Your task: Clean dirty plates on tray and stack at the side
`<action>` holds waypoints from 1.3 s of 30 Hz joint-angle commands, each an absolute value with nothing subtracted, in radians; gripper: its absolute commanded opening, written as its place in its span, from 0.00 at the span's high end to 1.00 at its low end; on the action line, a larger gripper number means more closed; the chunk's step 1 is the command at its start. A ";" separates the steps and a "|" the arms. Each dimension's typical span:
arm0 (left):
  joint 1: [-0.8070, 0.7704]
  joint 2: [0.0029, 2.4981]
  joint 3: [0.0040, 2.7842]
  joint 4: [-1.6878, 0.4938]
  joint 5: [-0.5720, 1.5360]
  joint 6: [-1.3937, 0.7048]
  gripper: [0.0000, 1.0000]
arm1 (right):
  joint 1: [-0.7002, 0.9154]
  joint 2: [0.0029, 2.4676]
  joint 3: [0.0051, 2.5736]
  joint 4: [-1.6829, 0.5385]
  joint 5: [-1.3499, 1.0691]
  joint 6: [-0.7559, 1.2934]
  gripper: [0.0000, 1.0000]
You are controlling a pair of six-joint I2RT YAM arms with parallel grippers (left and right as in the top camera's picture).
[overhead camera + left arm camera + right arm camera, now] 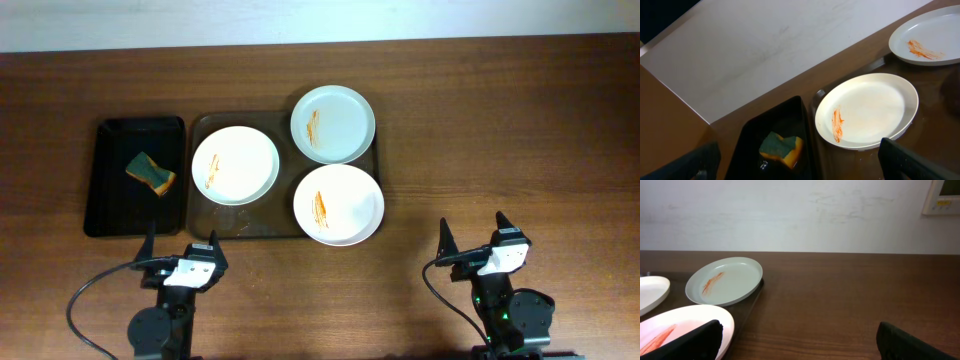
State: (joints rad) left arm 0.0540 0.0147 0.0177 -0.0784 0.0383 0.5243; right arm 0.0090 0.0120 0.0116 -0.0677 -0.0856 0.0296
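Three white plates with orange smears lie on a dark tray (250, 225): one at the left (235, 165), one at the back right (333, 123), one at the front right (339, 204). A green and yellow sponge (150, 172) lies in a black bin (110, 200) left of the tray. My left gripper (183, 248) is open and empty in front of the tray. My right gripper (472, 238) is open and empty to the right of the tray. In the left wrist view the left plate (867, 110) and the sponge (781, 148) show. In the right wrist view the back plate (725, 281) shows.
The brown wooden table (500, 130) stretches to the right of the tray. A white wall runs along the table's far edge (800, 215).
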 commanded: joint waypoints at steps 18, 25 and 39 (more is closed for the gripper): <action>0.060 0.006 0.009 -0.076 0.053 0.539 0.01 | 0.006 0.006 0.006 -0.072 -0.077 0.034 0.02; 0.060 0.006 0.009 -0.076 0.053 0.539 0.01 | 0.006 0.006 0.006 -0.072 -0.070 0.033 0.02; 0.060 0.008 0.009 -0.061 0.088 0.540 0.01 | 0.006 0.006 0.006 -0.063 -0.079 0.036 0.02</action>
State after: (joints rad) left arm 0.0540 0.0147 0.0170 -0.0654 0.0708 0.5247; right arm 0.0090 0.0120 0.0116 -0.0669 -0.0822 0.0288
